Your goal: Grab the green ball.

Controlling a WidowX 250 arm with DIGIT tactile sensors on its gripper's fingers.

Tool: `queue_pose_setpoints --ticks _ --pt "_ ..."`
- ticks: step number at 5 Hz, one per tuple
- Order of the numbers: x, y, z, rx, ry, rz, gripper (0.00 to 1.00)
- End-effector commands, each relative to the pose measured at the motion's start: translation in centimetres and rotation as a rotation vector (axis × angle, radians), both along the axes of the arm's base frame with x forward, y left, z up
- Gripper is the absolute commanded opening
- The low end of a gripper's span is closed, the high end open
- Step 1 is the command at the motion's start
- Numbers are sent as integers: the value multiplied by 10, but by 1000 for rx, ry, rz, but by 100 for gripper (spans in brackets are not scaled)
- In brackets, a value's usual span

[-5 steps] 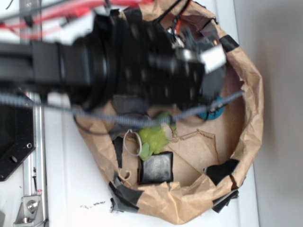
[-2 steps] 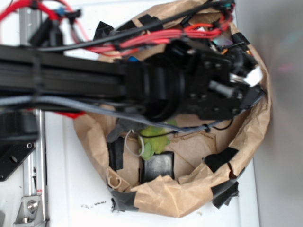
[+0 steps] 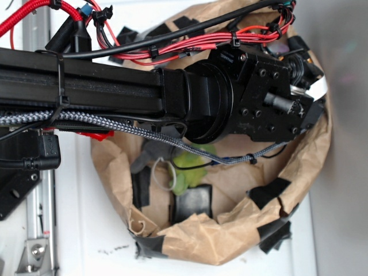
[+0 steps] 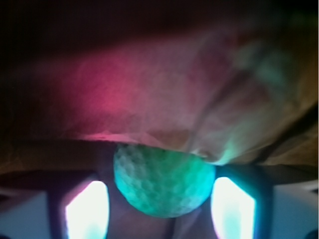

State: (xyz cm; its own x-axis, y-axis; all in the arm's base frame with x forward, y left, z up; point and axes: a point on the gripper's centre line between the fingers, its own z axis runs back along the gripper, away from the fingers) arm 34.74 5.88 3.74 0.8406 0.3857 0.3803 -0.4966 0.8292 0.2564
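Note:
The green ball is out of view in the exterior view. In the wrist view this teal-green dimpled ball [image 4: 164, 181] lies between my gripper's [image 4: 159, 211] two bright fingers [image 4: 87, 211], tucked under a fold of brown paper [image 4: 164, 99]. The fingers flank it closely, with a thin gap on the left, so the gripper is open around it. In the exterior view the black gripper [image 3: 310, 109] reaches into the right side of the paper bag [image 3: 190, 247], and the arm hides whatever lies beneath it.
The bag's crumpled wall with black tape patches [image 3: 270, 192] rings the space. Inside lie a lime-green plush toy [image 3: 187, 172], a black square block [image 3: 192, 202] and a white ring [image 3: 164, 174]. Red cables [image 3: 190, 49] run above. A metal rail [image 3: 37, 230] stands at the left.
The arm has swung right toward the bag's right wall. The teal ball that showed beside the gripper a second ago is now covered by it.

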Motion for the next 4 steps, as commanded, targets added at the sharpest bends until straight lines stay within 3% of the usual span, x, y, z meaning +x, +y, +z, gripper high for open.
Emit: queue_pose_setpoints --ticks 1,2,3,4 --pt "-19 18 16 -76 -13 -11 0" --pt "-33 12 28 -94 -32 -39 0" --pt "-57 -14 58 -160 -76 -124 0" --pt "-66 -26 73 -230 -21 -188 0"
